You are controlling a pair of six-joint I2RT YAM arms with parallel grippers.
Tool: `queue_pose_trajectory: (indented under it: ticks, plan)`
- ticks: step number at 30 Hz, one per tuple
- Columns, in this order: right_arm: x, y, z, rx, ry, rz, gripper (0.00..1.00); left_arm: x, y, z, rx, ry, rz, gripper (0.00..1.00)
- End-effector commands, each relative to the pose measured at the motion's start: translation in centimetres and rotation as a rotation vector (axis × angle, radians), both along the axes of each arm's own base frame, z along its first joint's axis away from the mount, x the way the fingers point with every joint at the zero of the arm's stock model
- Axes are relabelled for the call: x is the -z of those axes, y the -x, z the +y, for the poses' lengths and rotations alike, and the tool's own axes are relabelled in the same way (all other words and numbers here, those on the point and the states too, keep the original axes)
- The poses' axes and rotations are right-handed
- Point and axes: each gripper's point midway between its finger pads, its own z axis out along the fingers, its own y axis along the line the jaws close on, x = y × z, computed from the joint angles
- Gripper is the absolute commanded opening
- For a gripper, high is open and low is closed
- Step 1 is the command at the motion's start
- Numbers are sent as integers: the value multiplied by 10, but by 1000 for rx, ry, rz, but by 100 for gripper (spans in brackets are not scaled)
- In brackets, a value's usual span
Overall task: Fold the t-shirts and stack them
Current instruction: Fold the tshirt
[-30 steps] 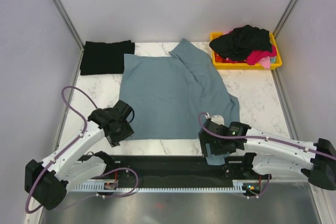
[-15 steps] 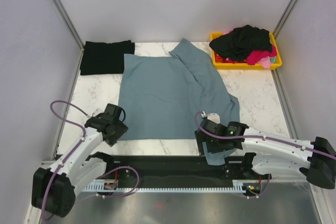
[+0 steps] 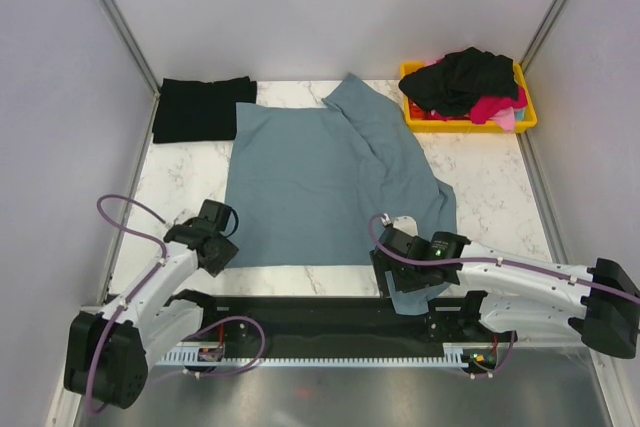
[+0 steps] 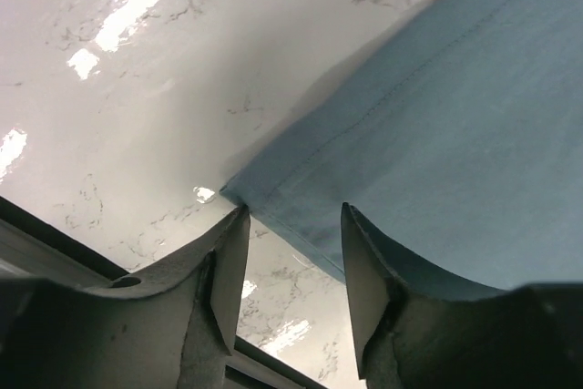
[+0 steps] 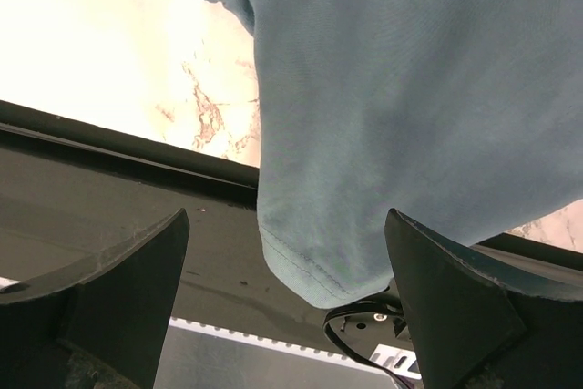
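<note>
At lower left, left gripper (image 3: 222, 247): jaws parted a little, straddling the near-left hem corner of the blue-grey t-shirt (image 3: 320, 182); the left wrist view shows the corner between the fingertips (image 4: 230, 252), not yet pinched.
Centre, blue-grey t-shirt: spread flat on the marble table (image 3: 485, 182), one sleeve drooping over the near edge.
Lower right, right gripper (image 3: 392, 277): jaws wide apart around that hanging sleeve (image 5: 383, 134), holding nothing.
Upper left, black t-shirt (image 3: 202, 108): already folded.
Upper right, yellow bin (image 3: 525, 117): more shirts heaped inside.
Step, as I judge: lining up for the first fold.
Next move calls for: closing on the cloth, then lifting both sides evenly.
</note>
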Motion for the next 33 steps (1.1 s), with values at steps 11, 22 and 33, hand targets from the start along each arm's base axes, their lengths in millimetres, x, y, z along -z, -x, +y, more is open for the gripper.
queue_pose_trajectory:
  ticks: [11,22,33]
  plan:
    - [6,-13,-3,66,64,-42,97,7,-8,6,-60,-34,1,2]
    - [24,-14,-6,179,113,-20,90,-48,-68,39,-21,-80,-143,2]
    - [12,3,27,140,182,-43,90,-31,-88,63,-104,37,-126,2]
